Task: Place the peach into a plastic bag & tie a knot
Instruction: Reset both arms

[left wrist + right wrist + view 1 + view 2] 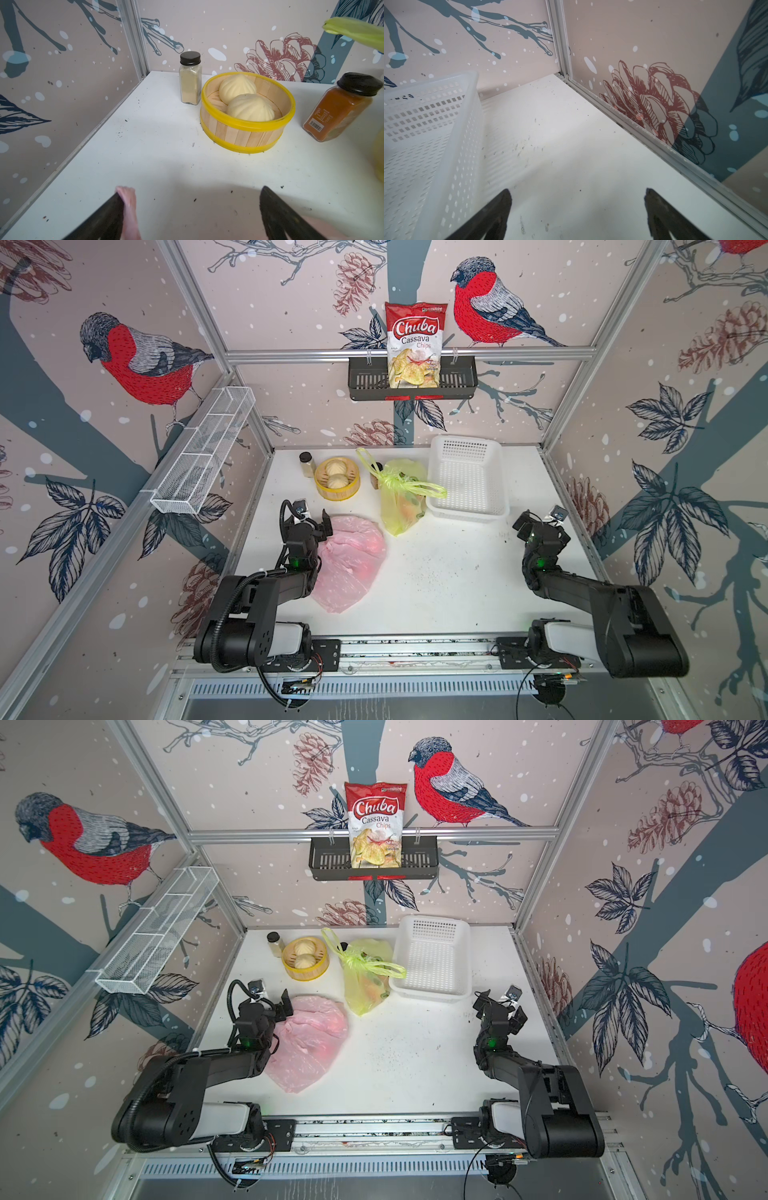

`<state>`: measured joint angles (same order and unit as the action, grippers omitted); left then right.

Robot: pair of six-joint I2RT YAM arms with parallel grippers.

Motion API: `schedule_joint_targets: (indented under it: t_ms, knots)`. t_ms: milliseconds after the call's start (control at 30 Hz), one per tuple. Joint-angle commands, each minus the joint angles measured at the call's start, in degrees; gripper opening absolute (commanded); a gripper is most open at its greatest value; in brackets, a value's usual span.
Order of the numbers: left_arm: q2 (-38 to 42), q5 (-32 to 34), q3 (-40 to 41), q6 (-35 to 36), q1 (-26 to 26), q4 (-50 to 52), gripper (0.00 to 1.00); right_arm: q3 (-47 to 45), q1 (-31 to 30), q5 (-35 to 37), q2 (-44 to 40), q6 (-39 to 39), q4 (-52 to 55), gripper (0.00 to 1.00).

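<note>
Speckled white tabletop (436, 572), bird-print walls (291, 315).

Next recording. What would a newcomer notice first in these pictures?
The red chips bag standing in the black rack on the back wall. Then the yellow-green bag, bulging, beside the white basket, and the pink bag lying spread out by the left arm's open fingers.

Bullfinch-and-pinecone wallpaper (124, 364) covers three enclosure walls. Aluminium framing (291, 355) borders the panels. The white tabletop (449, 572) carries dark specks.
</note>
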<state>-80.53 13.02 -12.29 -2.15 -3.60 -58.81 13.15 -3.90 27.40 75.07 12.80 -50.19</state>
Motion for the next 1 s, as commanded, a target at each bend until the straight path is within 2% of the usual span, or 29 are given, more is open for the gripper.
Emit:
schedule_joint_targets:
  t_ms: [0, 67, 133, 167, 233, 300, 333, 367, 467, 533, 600, 967]
  knots:
    - [-4.73, -6.61, 2.36, 3.95, 0.59, -16.75, 0.96, 1.35, 0.48, -4.26, 1.9, -3.59, -7.55, 0.99]
    - [-8.14, -6.38, 1.93, 3.77, 0.74, -20.89, 0.96, 0.43, 1.7, -5.2, 2.81, -3.54, -10.55, 0.99]
    - [-6.86, -7.95, -2.35, 3.28, 1.51, -10.25, 0.96, -3.12, 3.7, -5.72, 6.11, -1.95, -20.85, 1.0]
    - [-6.16, -9.54, -2.89, 2.49, 2.59, -8.41, 0.96, -4.0, 3.66, -7.92, 6.91, -3.27, -23.76, 1.0]
    - [-7.23, -9.99, -2.31, 1.66, 3.5, -10.91, 0.96, -1.75, 2.51, -9.09, 7.6, -4.8, -19.27, 0.99]
    - [-6.58, -10.05, -3.03, 1.78, 3.52, -8.66, 0.96, -2.58, 1.21, -7.92, 13.19, -6.96, -28.05, 0.99]
    - [-6.89, -10.03, -2.83, 1.71, 3.53, -9.57, 0.96, -2.25, 1.18, -7.8, 13.06, -6.86, -26.65, 1.0]
    - [-6.71, -10.04, -3.0, 1.71, 3.51, -8.63, 0.96, -0.63, 1.26, -7.73, 11.46, -6.01, -20.05, 0.99]
    - [-6.67, -9.93, -3.25, 1.8, 3.55, -8.33, 0.96, -1.7, 1.1, -7.63, 12.01, -6.47, -24.05, 1.0]
    - [-6.53, -9.86, -2.78, 1.8, 3.56, -8.95, 0.96, -0.81, 1.02, -7.46, 10.63, -5.93, -19.8, 1.0]
    - [-6.55, -9.76, -2.8, 1.8, 3.54, -9.07, 0.96, -1.09, 0.74, -6.77, 11.48, -6.4, -21.87, 1.0]
    - [-6.74, -9.59, -3.21, 1.8, 3.45, -8.42, 0.96, 0.66, 1.35, -8.21, 12.0, -6.04, -18.71, 1.0]
